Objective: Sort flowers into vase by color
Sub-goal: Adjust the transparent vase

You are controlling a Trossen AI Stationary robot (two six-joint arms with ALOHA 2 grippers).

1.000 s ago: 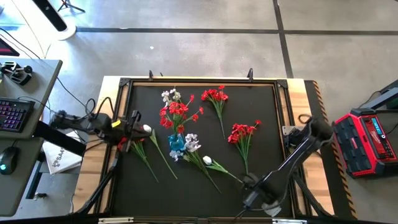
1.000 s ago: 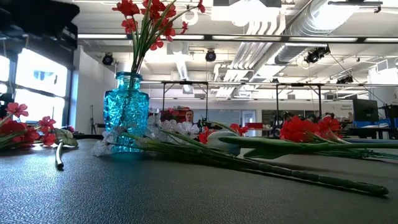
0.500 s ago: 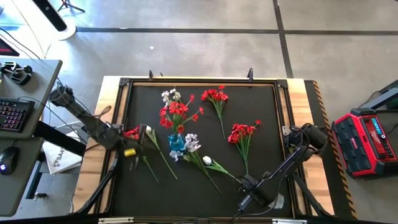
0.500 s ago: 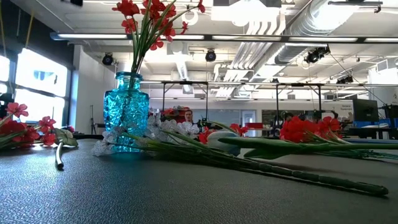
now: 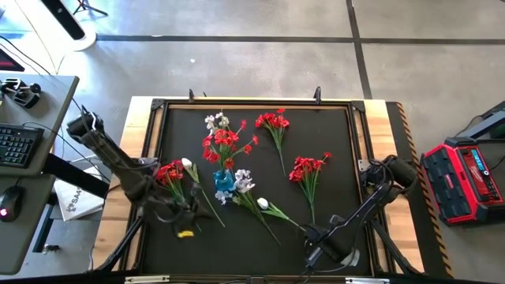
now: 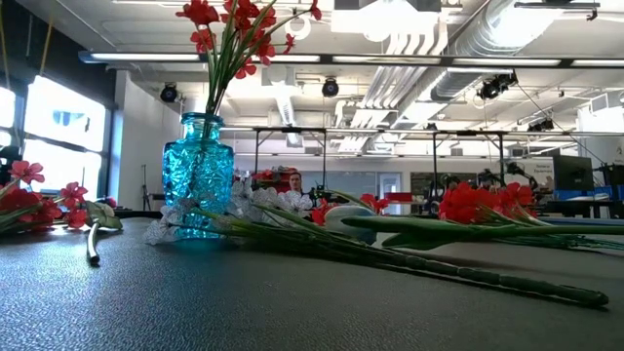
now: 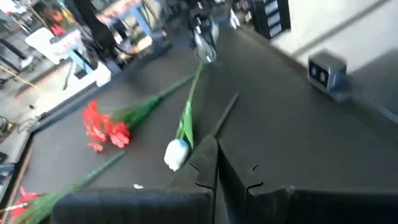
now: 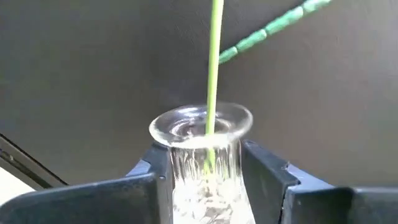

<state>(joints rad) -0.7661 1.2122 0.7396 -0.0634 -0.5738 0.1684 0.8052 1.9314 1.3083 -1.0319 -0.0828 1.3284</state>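
A blue glass vase (image 5: 224, 181) (image 6: 198, 175) stands mid-table and holds red flowers (image 5: 222, 142). More red sprigs (image 5: 274, 123) (image 5: 308, 170) (image 5: 170, 172) and a white sprig (image 5: 241, 186) lie flat on the black mat. My right gripper (image 5: 314, 237) (image 8: 205, 180), near the front edge, is shut on a clear glass vase (image 8: 202, 158). The stem (image 8: 214, 62) of a white bud (image 5: 263, 203) runs into that vase. My left gripper (image 5: 185, 227) (image 7: 216, 171) is shut and holds nothing. It hovers by the near left, close to the white bud (image 7: 176, 153). My right gripper has the clear vase's body just below the rim (image 8: 186, 163) between its two fingers (image 8: 264, 171), one on each side. The fingers come from the table's right and lie along the vase. The vase's mouth (image 8: 200, 123) faces up toward the wrist camera. Whether it rests on the mat I cannot tell.
The mat has a raised dark frame (image 5: 252, 103) around it. A red and black case (image 5: 465, 180) stands to the right of the table. To the left is a desk with a keyboard (image 5: 17, 146). A person sits far back in the room (image 6: 293, 185).
My left arm has swung from the table's left edge toward the near edge and a little to the right, and now ends beside the stems near the front. The flowers and the blue vase have not moved.
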